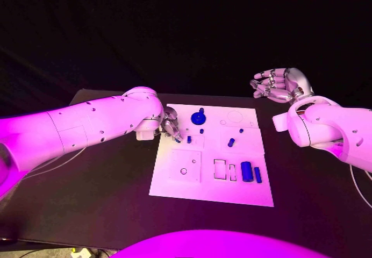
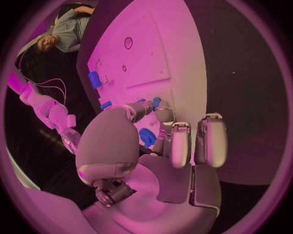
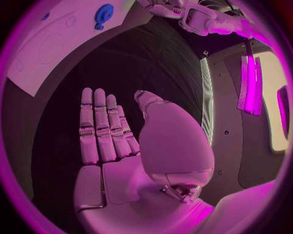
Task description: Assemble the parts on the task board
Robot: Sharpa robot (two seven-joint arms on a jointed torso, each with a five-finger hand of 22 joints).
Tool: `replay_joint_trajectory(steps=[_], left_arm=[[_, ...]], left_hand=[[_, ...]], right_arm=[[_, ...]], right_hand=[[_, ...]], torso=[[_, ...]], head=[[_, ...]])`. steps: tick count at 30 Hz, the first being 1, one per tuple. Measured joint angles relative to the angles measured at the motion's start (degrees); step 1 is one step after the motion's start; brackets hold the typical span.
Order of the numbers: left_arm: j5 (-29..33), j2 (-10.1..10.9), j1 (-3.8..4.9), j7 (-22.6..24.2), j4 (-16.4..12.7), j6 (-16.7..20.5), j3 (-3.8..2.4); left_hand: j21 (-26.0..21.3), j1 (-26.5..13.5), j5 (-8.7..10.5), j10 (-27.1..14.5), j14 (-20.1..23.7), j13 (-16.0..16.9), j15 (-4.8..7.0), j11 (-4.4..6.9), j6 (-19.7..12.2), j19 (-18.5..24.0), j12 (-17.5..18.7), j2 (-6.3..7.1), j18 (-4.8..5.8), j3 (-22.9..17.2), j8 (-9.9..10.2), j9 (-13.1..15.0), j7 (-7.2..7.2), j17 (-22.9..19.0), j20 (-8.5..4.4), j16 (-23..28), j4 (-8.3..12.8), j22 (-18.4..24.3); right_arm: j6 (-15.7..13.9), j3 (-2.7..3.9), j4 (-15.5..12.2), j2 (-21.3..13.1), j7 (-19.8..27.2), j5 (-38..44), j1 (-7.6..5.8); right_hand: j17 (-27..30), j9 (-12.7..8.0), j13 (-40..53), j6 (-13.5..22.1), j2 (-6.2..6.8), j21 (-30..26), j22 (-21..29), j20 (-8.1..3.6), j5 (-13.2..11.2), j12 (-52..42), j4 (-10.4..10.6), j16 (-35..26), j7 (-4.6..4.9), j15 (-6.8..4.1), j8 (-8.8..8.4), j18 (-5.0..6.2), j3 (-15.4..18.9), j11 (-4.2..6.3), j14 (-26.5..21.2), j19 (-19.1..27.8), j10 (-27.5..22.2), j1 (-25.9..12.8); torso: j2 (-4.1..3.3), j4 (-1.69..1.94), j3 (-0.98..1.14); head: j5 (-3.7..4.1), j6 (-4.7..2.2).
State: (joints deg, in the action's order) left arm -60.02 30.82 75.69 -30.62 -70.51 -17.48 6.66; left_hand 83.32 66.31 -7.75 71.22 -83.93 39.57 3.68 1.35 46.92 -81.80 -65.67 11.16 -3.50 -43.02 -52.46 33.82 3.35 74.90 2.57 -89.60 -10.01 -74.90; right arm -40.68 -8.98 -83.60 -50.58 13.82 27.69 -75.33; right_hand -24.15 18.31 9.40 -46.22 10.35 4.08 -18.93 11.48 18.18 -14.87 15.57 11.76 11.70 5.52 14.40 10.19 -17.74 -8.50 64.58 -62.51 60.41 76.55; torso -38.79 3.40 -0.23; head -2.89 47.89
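The white task board [image 1: 174, 180] lies mid-table with several blue parts on it. A round blue knob [image 1: 199, 116] stands near its far edge, and a thick blue cylinder [image 1: 247, 171] lies at its near right. My left hand [image 1: 171, 128] hangs over the board's far left part, fingers curled down, tips next to a small blue peg [image 1: 188, 139]. In the left wrist view that peg [image 2: 156, 102] sits at the fingertips [image 2: 163, 114]. Another blue piece [image 2: 146, 137] shows between thumb and fingers, and I cannot tell if either is held. My right hand [image 1: 279, 85] is raised beyond the board's far right corner, fingers [image 3: 97, 126] loosely bent and together, palm bare.
More small blue pegs [image 1: 231, 142] lie mid-board, and a slim one [image 1: 257, 174] sits beside the cylinder. Rectangular slots [image 1: 220, 169] and a round hole [image 1: 184, 171] mark the board's near half. Bare black table [image 1: 85, 204] surrounds the board. The right wrist view shows the board [image 3: 43, 48] and knob [image 3: 104, 10].
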Motion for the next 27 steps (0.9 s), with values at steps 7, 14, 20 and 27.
replay_joint_trajectory(steps=[7, 14, 20, 27], left_arm=[[-0.4, 0.0, 0.00, 0.0, 0.0, 0.0, 0.00], [-0.5, 0.0, 0.00, 0.1, -0.1, 0.0, 0.00], [-0.4, 0.5, -0.06, 0.1, -0.7, 0.7, 0.02], [0.9, 2.9, -0.41, 0.1, -2.9, 3.7, -0.05]], left_hand=[[0.0, -0.4, 0.02, 0.4, -0.2, 0.1, 0.17, -0.01, 0.0, -0.4, 0.0, -0.36, 0.00, 0.0, -0.1, 0.0, -0.01, 0.0, 0.01, 0.0, 0.0, 0.0], [0.3, -0.4, 0.10, 0.5, -0.2, 0.1, 0.20, 0.09, 0.0, -0.4, 0.0, -0.36, 0.00, 0.0, -0.3, 0.0, -0.01, 0.0, 0.01, 0.0, 0.0, 0.0], [0.3, -0.6, 0.11, 0.6, -0.2, -0.1, 0.20, 0.19, 0.0, -0.4, 0.0, -0.59, 0.00, 0.0, -0.3, 0.0, -0.01, 0.0, 0.01, 0.0, 0.0, 0.0], [0.3, -0.8, 0.20, 0.6, 0.0, -0.3, 0.41, 0.18, 0.0, -0.4, 0.0, -0.82, 0.00, 0.0, -0.3, -0.1, -0.01, 0.0, -0.01, 0.0, 0.0, 0.0]], right_arm=[[0.0, 0.00, 0.0, 0.0, 0.0, 0.0, 0.00], [0.0, 0.00, 0.1, 0.0, 0.0, 0.0, 0.01], [0.0, 0.00, 0.1, 0.0, 0.0, 0.0, 0.01], [0.0, 0.00, 0.1, 0.0, 0.0, 0.0, 0.01]], right_hand=[[0.0, 0.0, 0.0, 0.0, 0.00, 0.0, 0.0, 0.00, 0.0, 0.0, 0.0, 0.0, 0.00, 0.00, 0.00, 0.00, 0.0, 0.00, 0.0, 0.0, 0.0, 0.0], [0.0, 0.0, 0.0, 0.0, 0.00, 0.0, 0.0, 0.00, 0.0, 0.0, 0.0, 0.0, 0.00, 0.00, 0.00, 0.00, 0.0, 0.00, 0.0, 0.0, 0.0, 0.0], [0.1, -0.1, -0.1, -0.2, 0.00, 0.0, 0.2, 0.00, 0.0, 0.2, 0.0, 0.0, 0.21, 0.00, 0.22, 0.00, 0.0, 0.00, 0.0, 0.0, 0.0, 0.0], [0.1, -0.1, -0.1, -0.2, 0.00, 0.0, 0.2, 0.00, 0.0, 0.2, 0.0, 0.0, 0.21, 0.00, 0.22, 0.00, 0.0, 0.00, 0.0, 0.0, 0.0, 0.0]], torso=[[0.00, 0.01, 0.00], [0.00, 0.02, -0.04], [-0.02, -0.01, -0.04], [-0.04, -0.03, -0.04]], head=[[0.03, -0.08], [0.04, -0.09], [0.02, -0.18], [0.09, -0.38]])
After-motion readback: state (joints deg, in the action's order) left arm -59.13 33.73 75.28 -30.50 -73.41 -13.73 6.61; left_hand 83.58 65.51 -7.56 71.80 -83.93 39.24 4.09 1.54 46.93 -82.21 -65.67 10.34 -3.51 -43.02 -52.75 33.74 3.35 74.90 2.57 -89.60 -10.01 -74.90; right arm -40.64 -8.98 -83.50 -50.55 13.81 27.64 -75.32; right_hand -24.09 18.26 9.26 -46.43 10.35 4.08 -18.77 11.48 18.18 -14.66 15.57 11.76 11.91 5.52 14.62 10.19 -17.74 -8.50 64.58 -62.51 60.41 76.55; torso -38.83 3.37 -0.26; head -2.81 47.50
